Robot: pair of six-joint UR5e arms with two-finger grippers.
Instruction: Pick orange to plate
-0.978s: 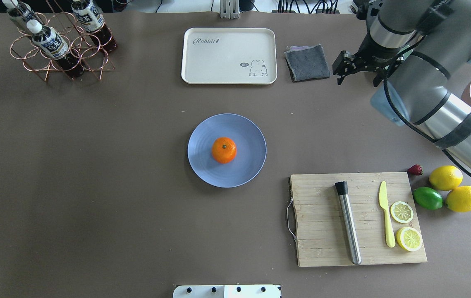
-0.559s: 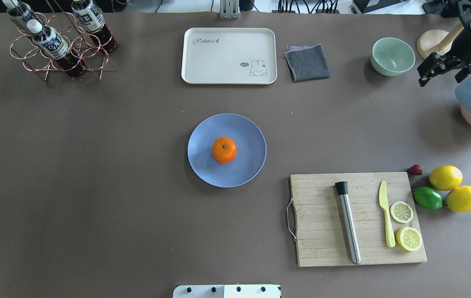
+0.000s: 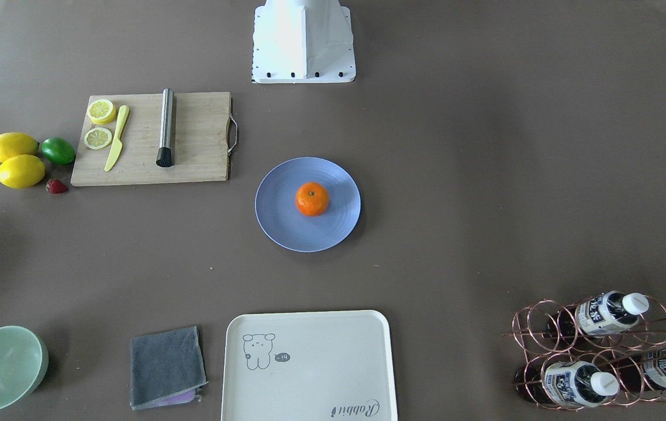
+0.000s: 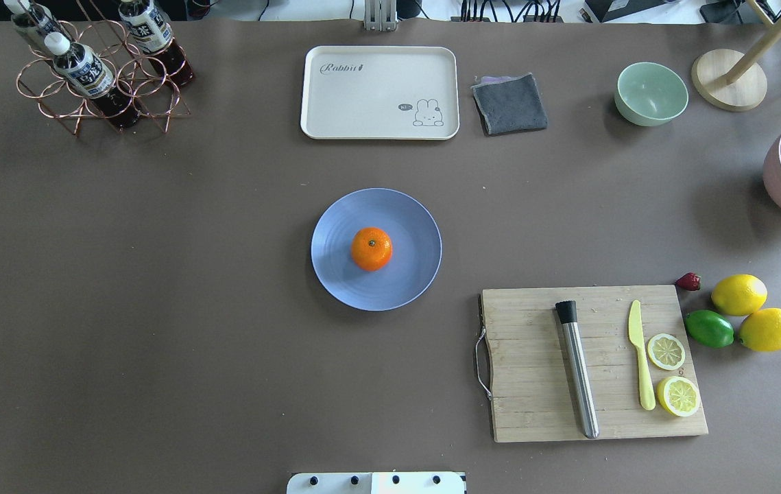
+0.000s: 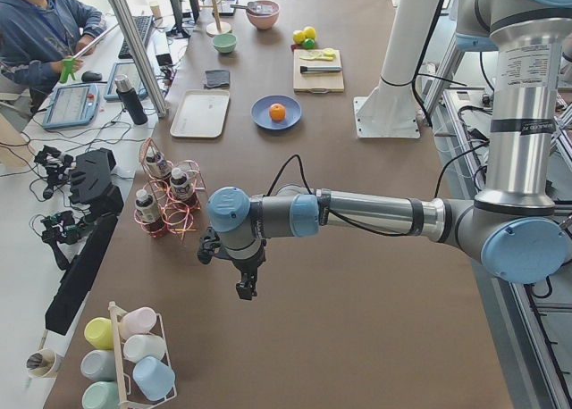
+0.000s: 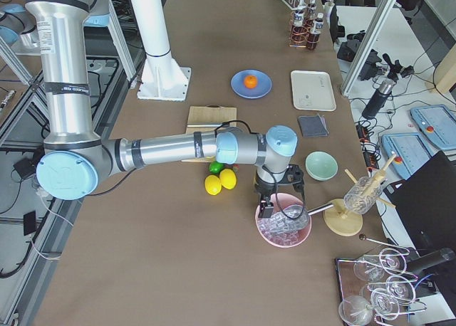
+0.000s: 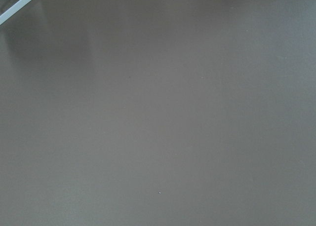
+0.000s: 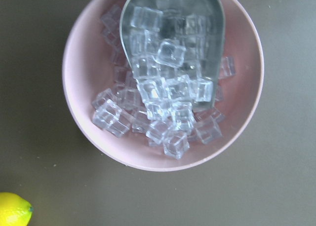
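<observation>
The bright orange (image 4: pixel 371 248) sits near the middle of the blue-lavender plate (image 4: pixel 409 214), stem dot up; nothing touches it. It shows the same way in the front-facing view, orange (image 3: pixel 312 199) on plate (image 3: pixel 277 213). Neither arm appears in the overhead or front-facing views. My left gripper (image 5: pixel 243 288) hangs over bare table far from the plate, past the bottle rack; I cannot tell if it is open or shut. My right gripper (image 6: pixel 265 211) hovers over a pink bowl of ice (image 6: pixel 283 230) at the table's other end; I cannot tell its state either.
A cutting board (image 4: pixel 596 363) with muddler, yellow knife and lemon slices lies right of the plate. Two lemons (image 4: pixel 740 293), a lime (image 4: pixel 709 328) and a strawberry sit beside it. A cream tray (image 4: pixel 380 92), grey cloth (image 4: pixel 510 103), green bowl (image 4: pixel 651 92) and bottle rack (image 4: pixel 99 68) line the far edge.
My right arm has swung away to the right and left the overhead view, uncovering the green bowl and wooden stand. The orange and plate have not moved.
</observation>
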